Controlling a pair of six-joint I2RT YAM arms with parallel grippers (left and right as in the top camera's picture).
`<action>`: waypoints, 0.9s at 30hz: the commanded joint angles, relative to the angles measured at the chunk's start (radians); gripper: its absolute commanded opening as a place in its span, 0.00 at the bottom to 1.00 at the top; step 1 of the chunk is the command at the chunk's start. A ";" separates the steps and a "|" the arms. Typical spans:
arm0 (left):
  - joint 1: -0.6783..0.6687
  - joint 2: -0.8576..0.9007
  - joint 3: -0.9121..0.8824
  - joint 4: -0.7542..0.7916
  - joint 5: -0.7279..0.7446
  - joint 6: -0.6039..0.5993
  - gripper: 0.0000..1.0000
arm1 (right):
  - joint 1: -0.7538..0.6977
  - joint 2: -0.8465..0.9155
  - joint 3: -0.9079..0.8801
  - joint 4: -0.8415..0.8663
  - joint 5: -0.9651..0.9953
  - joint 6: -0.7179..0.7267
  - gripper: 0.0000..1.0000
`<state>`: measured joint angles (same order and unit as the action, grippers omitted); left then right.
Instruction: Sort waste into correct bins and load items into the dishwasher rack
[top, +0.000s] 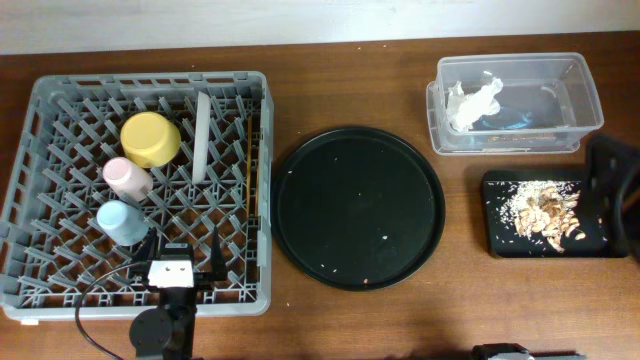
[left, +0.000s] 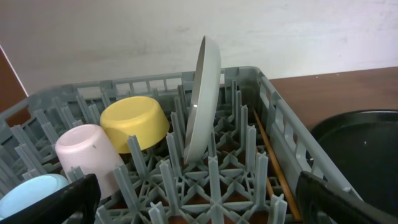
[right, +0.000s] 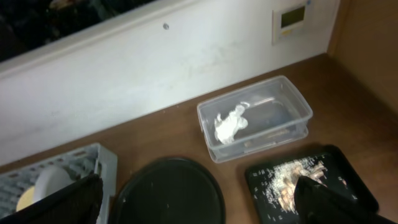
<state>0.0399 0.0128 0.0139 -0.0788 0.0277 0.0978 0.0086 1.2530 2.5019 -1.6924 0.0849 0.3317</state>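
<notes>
The grey dishwasher rack (top: 40, 130) holds a yellow bowl (top: 150, 138), a pink cup (top: 127, 177) and a light-blue cup (top: 122, 221), all upside down. It also holds an upright pale plate (top: 202, 135) and brown chopsticks (top: 253, 170). My left gripper (top: 185, 255) is open and empty over the rack's near edge; its wrist view (left: 199, 202) shows the pegs between its fingers. The clear tub (top: 585, 100) holds a crumpled white napkin (top: 472, 103). The small black tray (top: 500, 240) holds beige food scraps (top: 545, 208). My right gripper (right: 199, 199) is open and empty, high above the table. I see no wrapper.
A large round black tray (top: 358, 207) with a few crumbs lies between the rack and the bins. My raised right arm shows black at the right edge beside the small tray. A white wall runs behind the table.
</notes>
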 joint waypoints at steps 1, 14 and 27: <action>-0.003 -0.008 -0.005 -0.003 -0.006 0.013 0.99 | 0.010 -0.164 -0.228 0.074 -0.006 -0.030 0.99; -0.003 -0.008 -0.005 -0.003 -0.006 0.013 0.99 | 0.011 -1.096 -1.992 1.260 -0.332 -0.175 0.99; -0.003 -0.008 -0.006 -0.003 -0.006 0.013 0.99 | 0.039 -1.250 -2.459 1.748 -0.351 -0.272 0.98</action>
<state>0.0399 0.0105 0.0139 -0.0792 0.0250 0.0978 0.0383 0.0139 0.0986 -0.0010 -0.2649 0.0994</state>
